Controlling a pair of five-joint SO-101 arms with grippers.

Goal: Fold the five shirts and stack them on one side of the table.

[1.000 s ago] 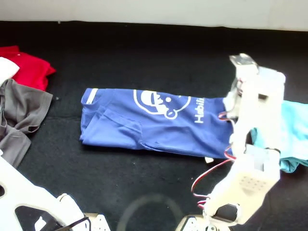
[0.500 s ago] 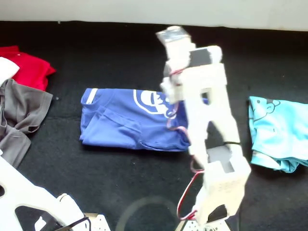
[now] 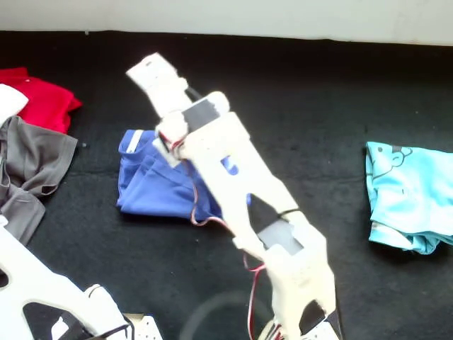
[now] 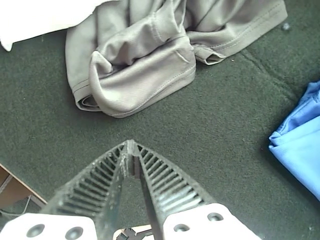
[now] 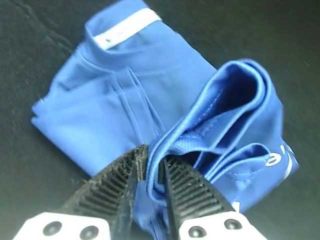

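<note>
Currently, the high view shows the right arm [image 3: 233,163] stretched diagonally across the table [image 3: 318,106], with its wrist end over the collar end of the blue shirt [image 3: 145,184]. One second ago this arm stood at the opposite end of the blue shirt, near the light blue shirt [image 3: 407,195]. Since then it has swept across, carrying that end of the blue shirt with it. The blue shirt, earlier laid out long, now occupies roughly half its earlier length and lies doubled near the table's middle. The light blue shirt, partly covered by the arm before, is now fully exposed at the right edge, well apart from the blue shirt. The grey shirt [image 3: 32,159], the red shirt [image 3: 42,99] and the white shirt [image 3: 8,99] remain bunched at the left edge in unchanged positions. The left arm [image 3: 35,290] has kept its place at the lower left corner.

Left wrist view: the left gripper [image 4: 131,147] is closed, fingertips together with nothing between them, above bare table. The grey shirt [image 4: 145,65] lies crumpled just beyond the fingertips, touching the white shirt [image 4: 45,15]. A corner of the blue shirt [image 4: 300,135] lies apart from the grey shirt.

Right wrist view: the right gripper [image 5: 151,155] is clamped on a fold of the blue shirt [image 5: 100,100]. The gripped layer curls upward in a loop over the flat lower layer, whose collar label faces up.
</note>
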